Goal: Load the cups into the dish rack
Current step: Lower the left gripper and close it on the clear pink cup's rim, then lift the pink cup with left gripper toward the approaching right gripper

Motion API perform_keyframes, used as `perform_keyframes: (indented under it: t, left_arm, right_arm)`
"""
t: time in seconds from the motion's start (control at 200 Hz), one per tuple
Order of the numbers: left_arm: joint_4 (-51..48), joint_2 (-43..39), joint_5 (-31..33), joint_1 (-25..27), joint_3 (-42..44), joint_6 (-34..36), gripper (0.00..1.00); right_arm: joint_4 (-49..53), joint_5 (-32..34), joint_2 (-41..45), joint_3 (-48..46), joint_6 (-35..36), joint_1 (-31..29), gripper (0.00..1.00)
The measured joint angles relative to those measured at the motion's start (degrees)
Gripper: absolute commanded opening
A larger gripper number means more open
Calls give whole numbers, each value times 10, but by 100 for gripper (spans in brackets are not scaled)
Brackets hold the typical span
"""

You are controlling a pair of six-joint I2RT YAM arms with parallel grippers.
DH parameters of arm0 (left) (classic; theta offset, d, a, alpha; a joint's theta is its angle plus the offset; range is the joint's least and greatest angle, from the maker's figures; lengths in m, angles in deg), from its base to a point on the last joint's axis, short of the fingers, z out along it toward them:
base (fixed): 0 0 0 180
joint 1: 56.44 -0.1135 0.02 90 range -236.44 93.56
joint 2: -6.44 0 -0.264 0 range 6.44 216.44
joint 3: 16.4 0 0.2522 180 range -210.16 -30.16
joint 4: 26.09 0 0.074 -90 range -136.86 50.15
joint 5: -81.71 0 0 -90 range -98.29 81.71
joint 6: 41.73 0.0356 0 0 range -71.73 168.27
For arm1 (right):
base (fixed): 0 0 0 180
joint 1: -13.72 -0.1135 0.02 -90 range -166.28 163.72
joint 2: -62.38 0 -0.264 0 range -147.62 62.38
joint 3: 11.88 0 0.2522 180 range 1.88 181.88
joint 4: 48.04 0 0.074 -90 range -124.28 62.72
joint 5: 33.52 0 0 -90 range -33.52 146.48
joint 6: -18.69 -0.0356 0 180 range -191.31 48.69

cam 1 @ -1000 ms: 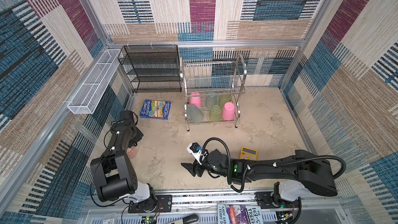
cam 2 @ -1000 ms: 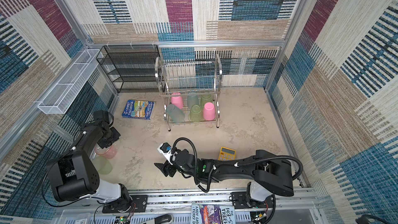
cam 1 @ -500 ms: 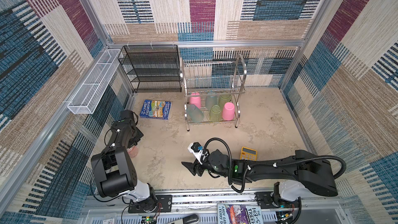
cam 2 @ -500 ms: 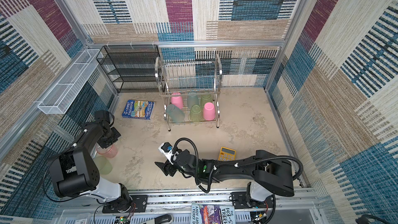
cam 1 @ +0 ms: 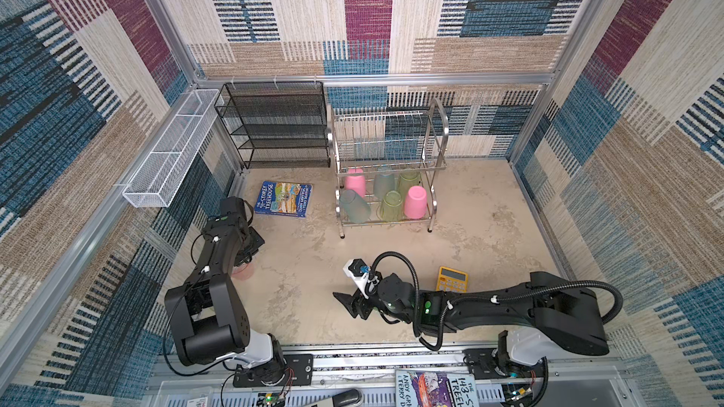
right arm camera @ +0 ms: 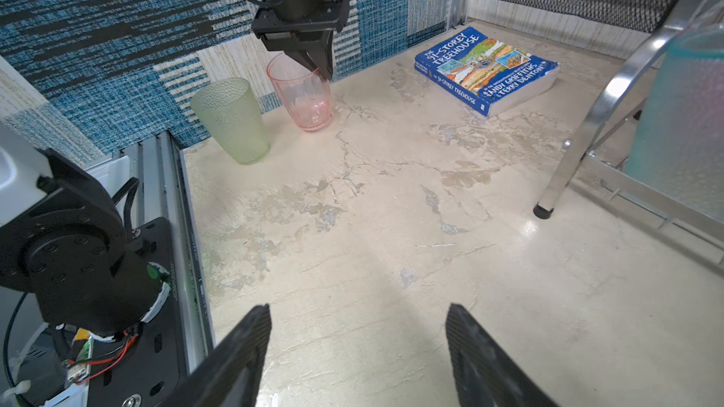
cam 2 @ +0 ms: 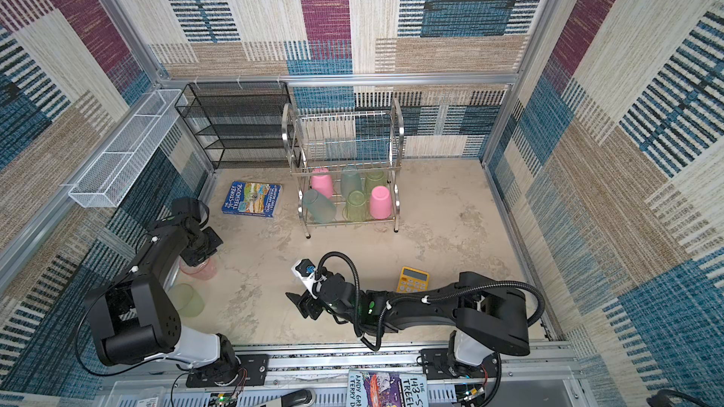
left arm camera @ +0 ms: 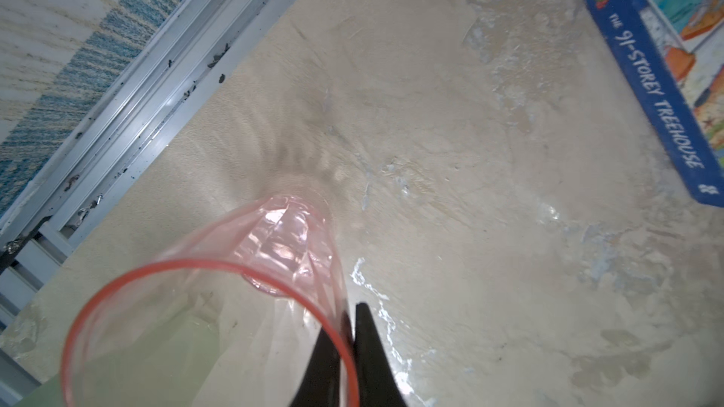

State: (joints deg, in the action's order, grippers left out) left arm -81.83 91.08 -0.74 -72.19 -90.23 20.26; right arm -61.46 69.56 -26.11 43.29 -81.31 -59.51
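A translucent salmon pink cup (left arm camera: 274, 244) stands upright on the floor by the left wall. My left gripper (left arm camera: 348, 319) is shut on its rim, one finger inside and one outside; the right wrist view shows the same grip (right arm camera: 323, 68) on that cup (right arm camera: 305, 99). A green cup (right arm camera: 231, 119) stands upright right beside it. The dish rack (cam 1: 386, 222) at the back holds several upturned cups on its lower tier, among them a pink one (cam 1: 415, 202). My right gripper (right arm camera: 358, 309) hovers low over the middle of the floor, open and empty.
A blue book (cam 1: 283, 198) lies left of the rack. A yellow calculator (cam 1: 452, 279) lies beside the right arm. A black mesh shelf (cam 1: 274, 127) stands at the back left, and a white mesh trough (cam 1: 168, 150) hangs on the left wall.
My left gripper has closed onto the rim of the salmon pink cup. The right arm has stayed where it was.
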Motion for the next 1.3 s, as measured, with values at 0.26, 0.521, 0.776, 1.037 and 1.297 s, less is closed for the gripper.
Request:
perform_keyframes:
  t: [0.26,0.521,0.776,1.037,1.297]
  left_arm:
    - [0,-12,-18,53,-1,2,0]
    - [-1,-24,-17,152,-1,3,0]
    - [-3,-43,-16,261,3,3,0]
    - [-5,-81,-14,378,8,0,0]
    - [-1,-105,-19,490,-39,-25,0]
  right_arm:
    - [-9,0,-6,-9,-27,31,73]
    - [-12,2,0,-31,-65,59,72]
    - [7,26,19,-52,-116,88,72]
    - [64,54,58,-62,-185,119,72]
    - [126,41,104,-66,-283,158,73]
